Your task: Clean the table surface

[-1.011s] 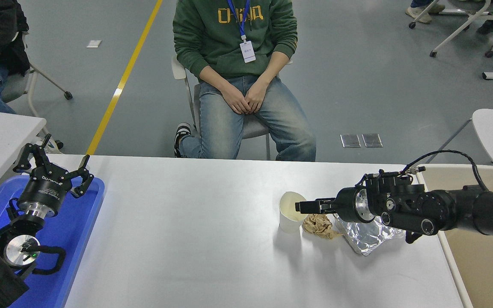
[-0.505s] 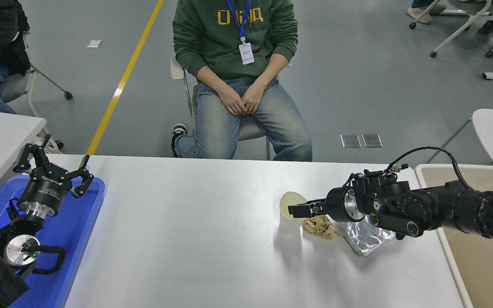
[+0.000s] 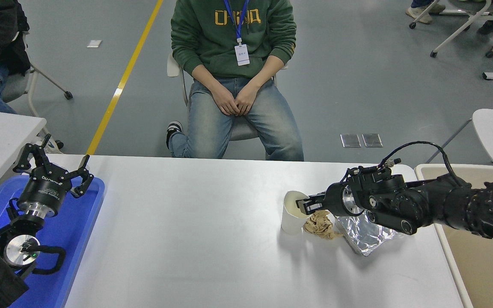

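The wide, smooth white rectangular worktop [image 3: 195, 239] fills the lower frame. On its right part stand a white paper cup [image 3: 292, 218], a crumpled brown paper wad [image 3: 321, 225] and creased silver foil [image 3: 364, 233]. The right tool [image 3: 305, 206] is clamped on the cup's rim. The left tool [image 3: 54, 169], fingers apart, hangs over a blue plastic tray [image 3: 73, 231].

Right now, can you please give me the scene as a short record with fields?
surface: white table surface
litter: paper cup, upright; crumpled brown paper beside it; foil sheet further right
right gripper: at the cup's rim, grip unclear
left gripper: open, parked over the blue tray
bin: beige, at the table's right end
person: seated at the far side
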